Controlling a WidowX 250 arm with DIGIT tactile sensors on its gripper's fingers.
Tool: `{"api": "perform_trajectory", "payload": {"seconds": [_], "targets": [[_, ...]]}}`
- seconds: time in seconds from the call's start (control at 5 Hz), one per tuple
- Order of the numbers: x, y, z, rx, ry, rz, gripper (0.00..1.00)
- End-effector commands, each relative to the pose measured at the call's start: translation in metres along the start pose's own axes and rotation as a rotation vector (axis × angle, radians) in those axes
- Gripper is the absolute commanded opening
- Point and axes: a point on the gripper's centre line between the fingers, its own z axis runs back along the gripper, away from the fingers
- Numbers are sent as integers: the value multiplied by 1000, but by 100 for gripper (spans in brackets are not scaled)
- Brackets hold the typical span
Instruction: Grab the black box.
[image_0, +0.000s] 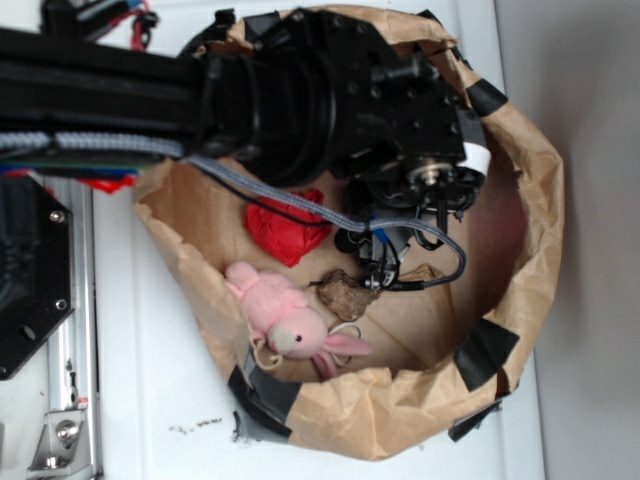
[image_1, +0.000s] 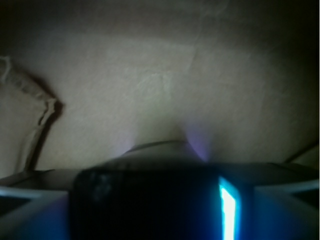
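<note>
Surface: a white table (image_0: 150, 400) carries a brown paper bag (image_0: 530, 200) patched with black tape (image_0: 487, 350).
Contents: a red paper wad (image_0: 285, 230), a pink plush toy (image_0: 285, 318) and a brown lump (image_0: 345, 293) are seen inside.
Gripper (image_0: 385, 255): lowered into the bag; whether it is clenched cannot be told.
Black box (image_1: 150, 205): seen blurred at the wrist view's bottom edge, apparently between the fingers; hidden in the exterior view.

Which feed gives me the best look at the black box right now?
The wrist view: the black box fills the bottom of the frame, close and blurred. In the exterior view the arm hides it; only the gripper area shows.
</note>
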Motion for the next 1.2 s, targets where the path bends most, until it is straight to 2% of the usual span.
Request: {"api": "perform_trajectory", "payload": {"seconds": [0.0,0.2,0.4,0.6,0.8,1.0], "targets": [[-22,-13,81,-44,-123,-31,0],[-39,-19,125,-36,-194,-10,0],[-31,-16,135,-30,-199,70,0],[-22,-16,130,18,-203,110,0],[-11,-15,129,51,-231,313,0],[-10,-14,129,35,-159,257,0]]}}
